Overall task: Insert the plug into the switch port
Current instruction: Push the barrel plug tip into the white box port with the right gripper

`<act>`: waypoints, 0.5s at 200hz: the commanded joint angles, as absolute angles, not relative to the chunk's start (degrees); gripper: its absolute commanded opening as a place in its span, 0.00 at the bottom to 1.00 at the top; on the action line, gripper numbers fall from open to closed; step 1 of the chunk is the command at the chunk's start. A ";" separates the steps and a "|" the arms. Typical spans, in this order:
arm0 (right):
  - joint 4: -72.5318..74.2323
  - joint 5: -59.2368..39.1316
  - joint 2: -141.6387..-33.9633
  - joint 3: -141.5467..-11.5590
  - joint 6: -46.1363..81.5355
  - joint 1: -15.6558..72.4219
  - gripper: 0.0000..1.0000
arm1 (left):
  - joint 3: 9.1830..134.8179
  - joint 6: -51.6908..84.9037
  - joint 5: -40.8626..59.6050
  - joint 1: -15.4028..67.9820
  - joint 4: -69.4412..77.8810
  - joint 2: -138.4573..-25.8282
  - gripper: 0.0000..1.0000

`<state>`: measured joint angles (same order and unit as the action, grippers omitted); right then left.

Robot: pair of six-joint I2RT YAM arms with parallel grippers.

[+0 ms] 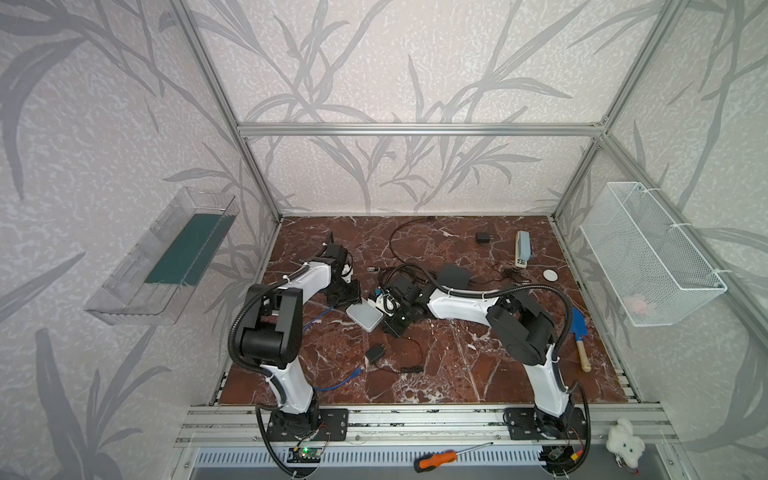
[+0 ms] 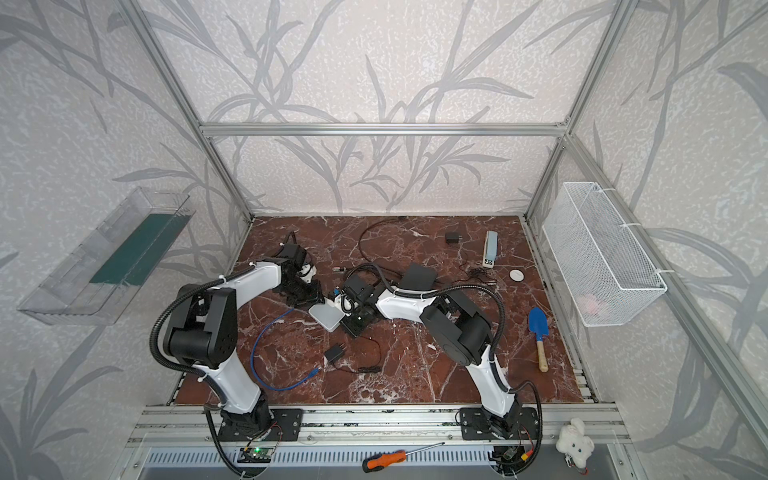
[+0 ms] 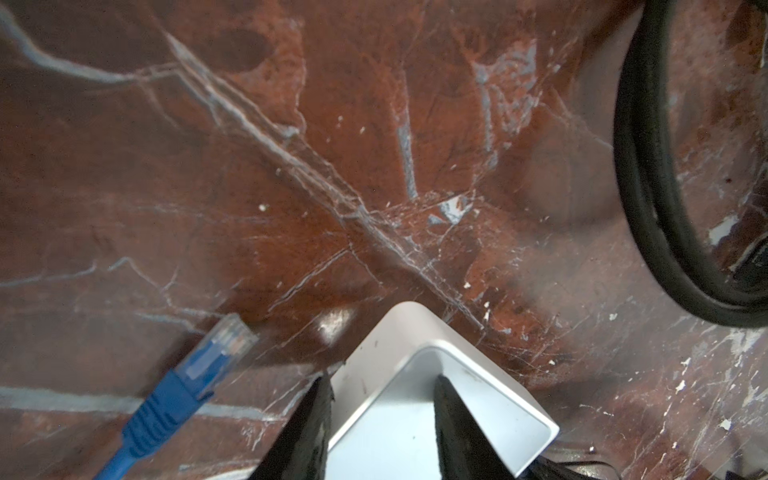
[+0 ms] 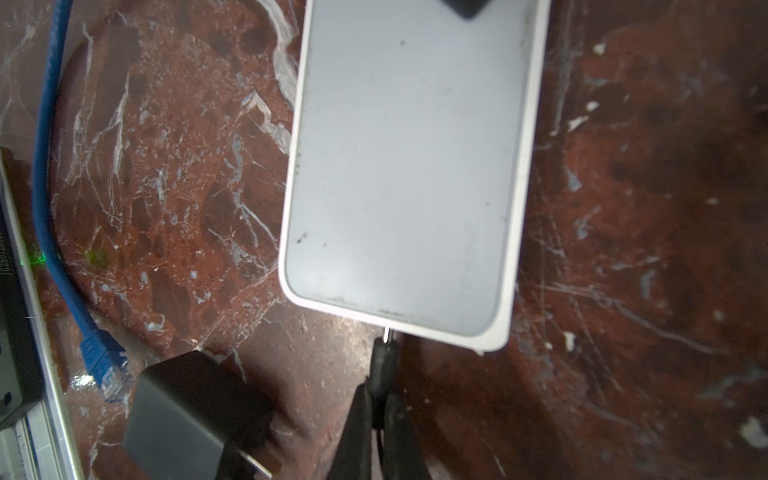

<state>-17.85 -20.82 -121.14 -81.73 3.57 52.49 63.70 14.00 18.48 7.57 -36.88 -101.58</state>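
The right gripper (image 4: 379,390) pinches the plug (image 4: 383,357), its tip touching the white switch box (image 4: 407,166), whose corner the left gripper (image 3: 381,378) squeezes.

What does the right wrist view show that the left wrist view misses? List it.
Only right wrist: the right gripper pinching the plug, its tip at the edge of the switch box, plus the adapter block. Only left wrist: a thick black cable, and a box corner between the fingers of the left gripper. Both: the switch box and the blue connector.
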 commanded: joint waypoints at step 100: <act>-25.08 -20.19 -124.17 -91.49 -2.20 49.74 0.06 | 64.19 11.51 21.38 12.72 -41.10 -105.08 0.41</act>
